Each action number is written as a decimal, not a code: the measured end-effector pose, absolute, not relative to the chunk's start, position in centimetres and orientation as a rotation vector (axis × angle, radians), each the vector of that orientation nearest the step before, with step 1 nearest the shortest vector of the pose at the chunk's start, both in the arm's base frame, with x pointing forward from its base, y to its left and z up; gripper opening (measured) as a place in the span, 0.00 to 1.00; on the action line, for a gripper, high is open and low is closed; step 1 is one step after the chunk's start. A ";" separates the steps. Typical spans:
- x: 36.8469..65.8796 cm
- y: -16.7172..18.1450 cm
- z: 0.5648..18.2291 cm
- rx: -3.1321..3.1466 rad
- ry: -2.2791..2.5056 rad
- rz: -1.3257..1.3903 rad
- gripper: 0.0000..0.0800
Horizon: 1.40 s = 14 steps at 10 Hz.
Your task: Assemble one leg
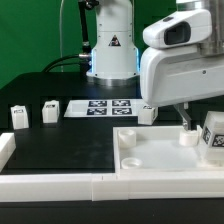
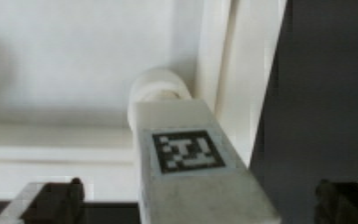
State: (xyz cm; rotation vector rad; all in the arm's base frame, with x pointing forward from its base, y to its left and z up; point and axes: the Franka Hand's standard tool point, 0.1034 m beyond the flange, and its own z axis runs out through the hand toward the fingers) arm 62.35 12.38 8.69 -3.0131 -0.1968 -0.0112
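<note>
The gripper stands open. In the wrist view its two dark fingers sit on either side of the leg, with a clear gap on each side, so nothing is clamped. The leg is between them with a tagged face toward the camera. Its rounded far end meets the white panel close to a raised edge, though whether it is seated in a socket cannot be told.

The leg looks like a light, rigid plastic block. It is not fragile, but its smooth flat sides may slide under a weak pinch. The best hold is probably on two opposite flat faces around mid-length, squarely, so that it stays upright and does not twist.

Farther back in the exterior view, spare legs stand on the dark table, well apart from the panel. The marker board lies beyond them
</note>
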 end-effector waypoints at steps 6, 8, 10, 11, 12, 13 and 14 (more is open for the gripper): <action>63.1 11.8 8.5 -3.010 -0.214 0.067 0.68; 63.1 11.8 8.5 -3.010 -0.214 0.067 0.46; 63.1 11.7 8.4 -3.013 -0.189 0.069 0.37; 63.1 11.7 8.4 -3.017 -0.134 0.073 0.37; 63.1 11.7 8.4 -3.018 -0.108 0.074 0.37; 63.1 11.7 8.4 -3.020 -0.021 0.077 0.37; 63.1 11.5 8.4 -3.002 0.260 0.053 0.37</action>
